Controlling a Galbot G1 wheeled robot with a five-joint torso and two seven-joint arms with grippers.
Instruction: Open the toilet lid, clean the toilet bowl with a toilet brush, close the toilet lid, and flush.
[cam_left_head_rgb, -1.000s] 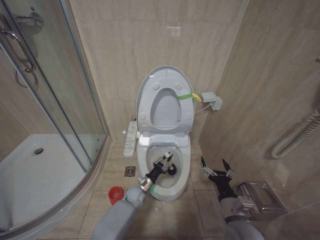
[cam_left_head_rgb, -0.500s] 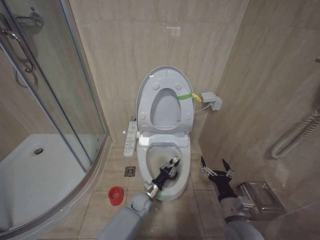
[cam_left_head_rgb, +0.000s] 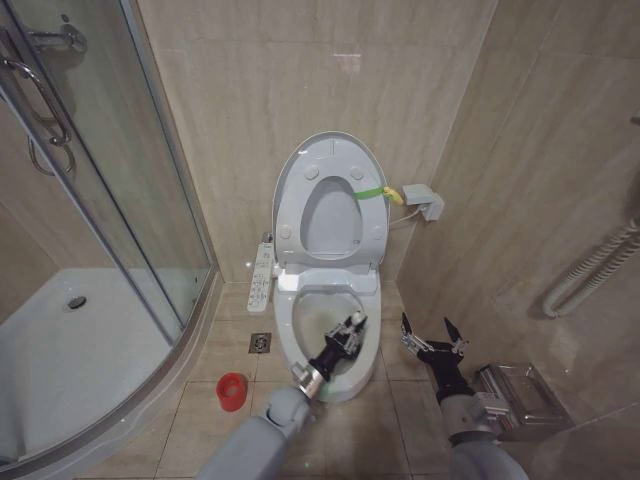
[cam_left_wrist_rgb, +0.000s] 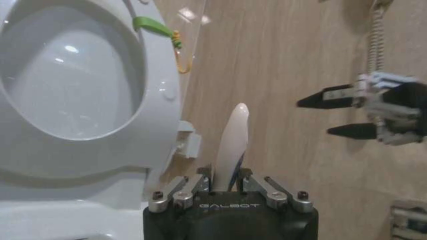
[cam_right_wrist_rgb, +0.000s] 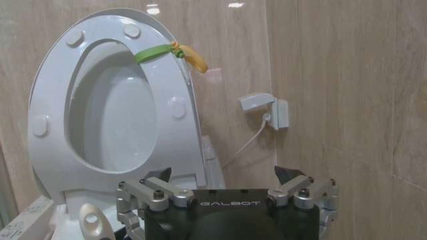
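Left gripper (cam_left_head_rgb: 349, 334) was over the white oval ceramic toilet bowl (cam_left_head_rgb: 290, 330), toward its right rim, fingers clamped on the slim pale handle of the small toilet brush (cam_left_wrist_rgb: 231, 145). The handle end stuck out past the fingers in the left wrist view; I couldn't see the dark head there.

Right gripper (cam_left_head_rgb: 432, 339) hung just right of the bowl, fingers spread wide, holding nothing.

Large glossy white oval plastic toilet lid (cam_left_head_rgb: 294, 170) stood raised against the beige tile wall (cam_left_head_rgb: 240, 90), ring seat up with it, green-yellow strap (cam_left_head_rgb: 376, 192) at its right edge. Small round red cup (cam_left_head_rgb: 231, 391) sat on the floor left of the bowl.

Handling, my read: brush is light, with a stiff, smooth tapered handle, so it could twist or slip under scrubbing load. Grip low on the handle and keep side force modest. Lid is light, slick plastic on a hinge; the strap is probably the safest place to pull.
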